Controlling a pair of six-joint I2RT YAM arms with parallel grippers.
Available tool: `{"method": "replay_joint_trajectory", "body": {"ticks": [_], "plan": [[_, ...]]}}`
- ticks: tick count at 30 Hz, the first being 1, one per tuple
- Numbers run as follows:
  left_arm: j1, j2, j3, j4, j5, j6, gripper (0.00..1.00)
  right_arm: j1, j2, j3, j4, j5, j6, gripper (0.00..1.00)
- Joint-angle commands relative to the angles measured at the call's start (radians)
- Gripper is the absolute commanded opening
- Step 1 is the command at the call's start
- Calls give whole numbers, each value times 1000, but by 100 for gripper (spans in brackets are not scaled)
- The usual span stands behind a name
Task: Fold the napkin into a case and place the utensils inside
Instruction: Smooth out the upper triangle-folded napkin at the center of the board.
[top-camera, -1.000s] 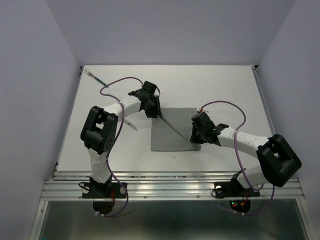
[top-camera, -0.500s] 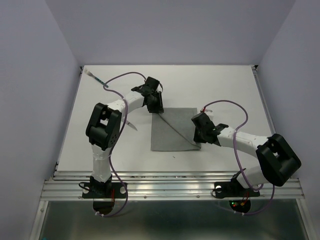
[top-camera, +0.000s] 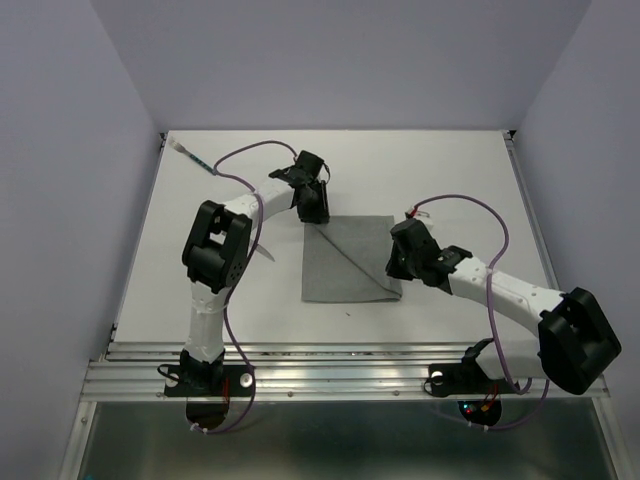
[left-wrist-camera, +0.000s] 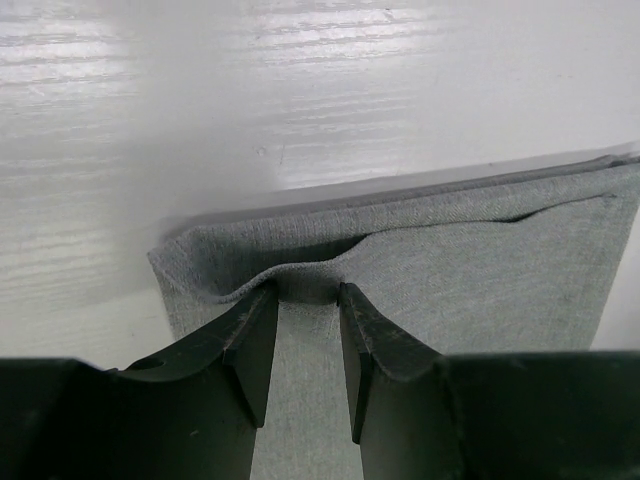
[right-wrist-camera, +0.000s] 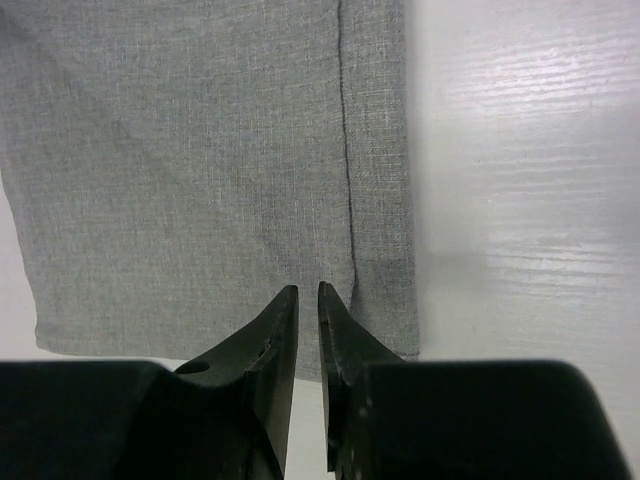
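Note:
The grey napkin (top-camera: 345, 265) lies flat mid-table with a diagonal fold line across it. My left gripper (top-camera: 312, 205) is at its far left corner. Its jaws stand apart (left-wrist-camera: 305, 290), tips down on the napkin (left-wrist-camera: 480, 260), with a small pucker of the upper layer's edge between them. My right gripper (top-camera: 405, 258) is at the napkin's right edge. Its jaws are almost together (right-wrist-camera: 308, 290) over the napkin (right-wrist-camera: 200, 150), with nothing in the slit. One teal-handled utensil (top-camera: 190, 154) lies at the far left corner of the table. The knife's pale tip (top-camera: 265, 252) shows beside the left arm.
The white table (top-camera: 450, 170) has a raised rail along its left edge and metal rails at the near edge. Purple cables loop over both arms. Grey walls close in the left, right and back.
The left gripper has moved slightly farther and to the right, onto the napkin's far left corner, its elbow swinging in. The right arm's elbow has swung out right; its gripper has lifted a little.

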Motion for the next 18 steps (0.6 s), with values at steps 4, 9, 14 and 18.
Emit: {"method": "replay_joint_trajectory", "body": {"ticks": [4, 9, 14, 18], "plan": [[-2, 50, 49, -28, -28, 31, 42, 3, 23, -18, 53, -72, 27, 20], [1, 52, 46, -27, -37, 31, 42, 3, 90, -78, 85, -62, 37, 20], [3, 44, 41, -28, -50, 34, 42, 3, 133, -104, 53, 23, 40, 19], [3, 26, 46, -39, -64, 37, 42, 3, 51, -89, 39, -16, 35, 19]]}}
